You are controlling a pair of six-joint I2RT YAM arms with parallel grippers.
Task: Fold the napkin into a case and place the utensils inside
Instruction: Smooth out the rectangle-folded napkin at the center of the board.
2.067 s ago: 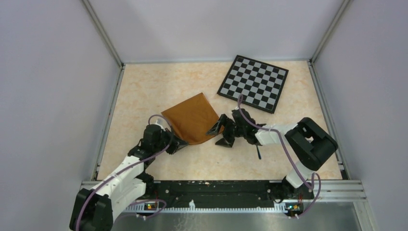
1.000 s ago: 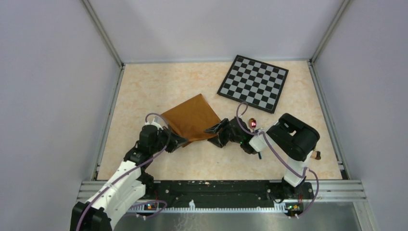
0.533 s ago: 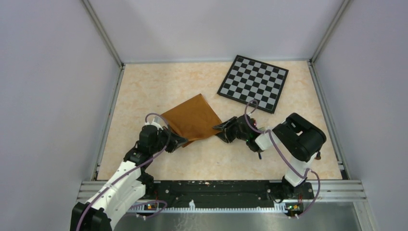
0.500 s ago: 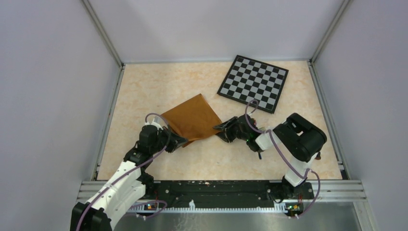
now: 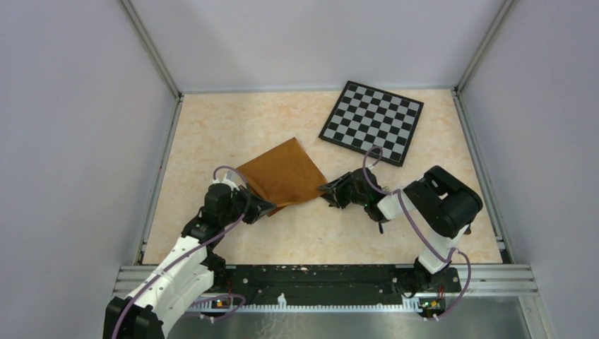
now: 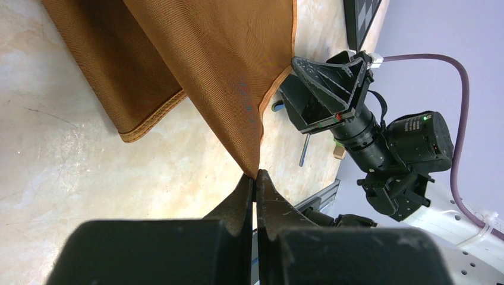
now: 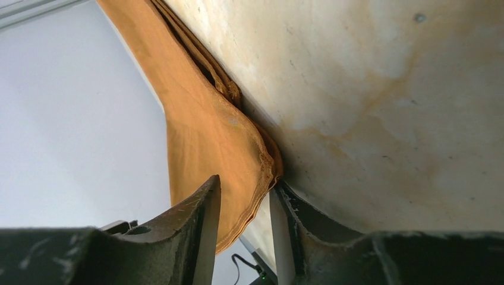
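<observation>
At the napkin's (image 5: 282, 173) nearest corner the left hand (image 6: 254, 178) pinches tight; the right hand (image 7: 245, 199) narrowly straddles the next corner along, grip unclear

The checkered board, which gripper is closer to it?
Right. The right gripper is at the napkin's right corner, near the board's front corner; the left gripper pinches the napkin's near corner, farther left.

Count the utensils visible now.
1 clear: a slim utensil handle lies on the table beneath the right arm, in the left wrist view. A grey tip by the napkin edge may be a second; the arm hides the rest.
</observation>
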